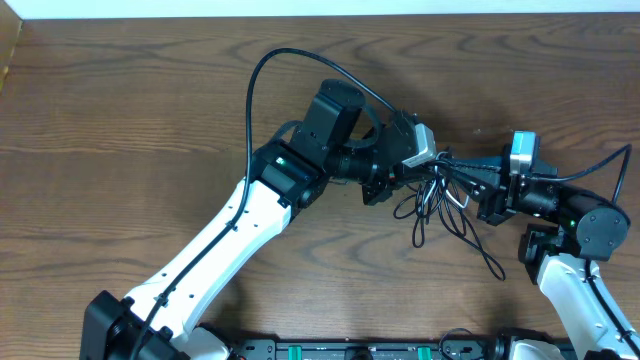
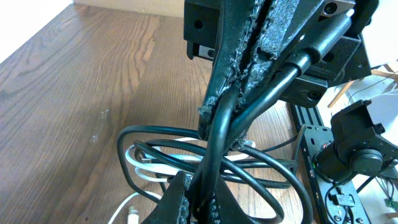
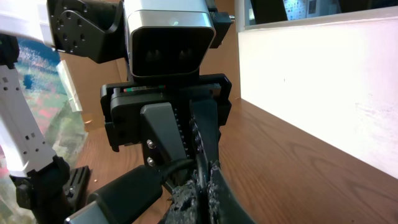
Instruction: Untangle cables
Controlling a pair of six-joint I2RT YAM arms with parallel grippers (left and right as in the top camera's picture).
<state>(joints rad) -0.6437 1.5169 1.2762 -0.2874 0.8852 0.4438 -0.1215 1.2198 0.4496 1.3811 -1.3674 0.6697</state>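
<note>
The cables (image 1: 440, 205) hang in a tangle of black loops above the wooden table between the two arms. My left gripper (image 1: 432, 175) and right gripper (image 1: 468, 183) meet tip to tip over the tangle. In the left wrist view my left gripper (image 2: 200, 194) is shut on a black cable (image 2: 217, 146). That cable runs up into the padded fingers (image 2: 227, 93) of the right gripper, also shut on it. A white cable (image 2: 149, 169) with a small plug (image 2: 134, 214) hangs among the black loops (image 2: 273, 183). In the right wrist view my right gripper (image 3: 200, 190) pinches a black cable's thick plug end (image 3: 124, 193).
The left arm's thick black cord (image 1: 262, 75) arches over the table behind the arm. A black rail (image 1: 360, 350) runs along the front edge. The right arm's wrist is close to the right of the tangle. A white wall (image 3: 323, 68) borders the table's far side.
</note>
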